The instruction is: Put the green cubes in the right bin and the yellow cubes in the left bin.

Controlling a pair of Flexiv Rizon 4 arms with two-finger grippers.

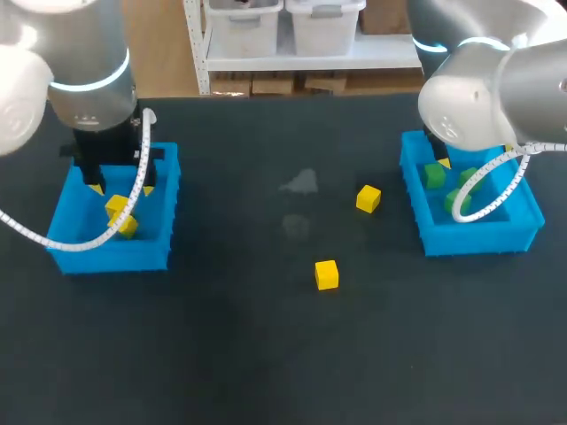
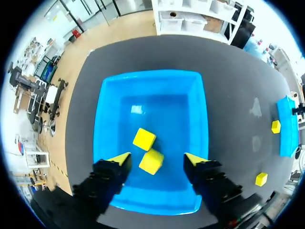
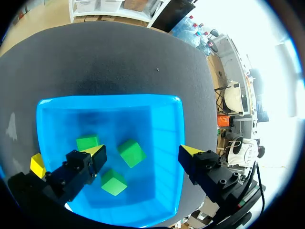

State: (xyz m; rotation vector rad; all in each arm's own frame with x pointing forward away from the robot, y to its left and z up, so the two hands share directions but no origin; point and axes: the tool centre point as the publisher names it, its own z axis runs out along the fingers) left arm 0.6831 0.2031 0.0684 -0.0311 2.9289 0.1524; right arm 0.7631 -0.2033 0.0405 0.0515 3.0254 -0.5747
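My left gripper hangs open over the left blue bin. Two yellow cubes lie touching on that bin's floor; the nearer one is below the gap between my fingers, and neither finger touches it. My right gripper is open above the right blue bin, which holds three green cubes. Two more yellow cubes rest on the black table: one just left of the right bin, one nearer the front middle.
The right arm's bulk and its white cable hide part of the right bin in the head view. A white cable also loops from the left arm across the left bin. Two faint pale smudges mark the table's middle.
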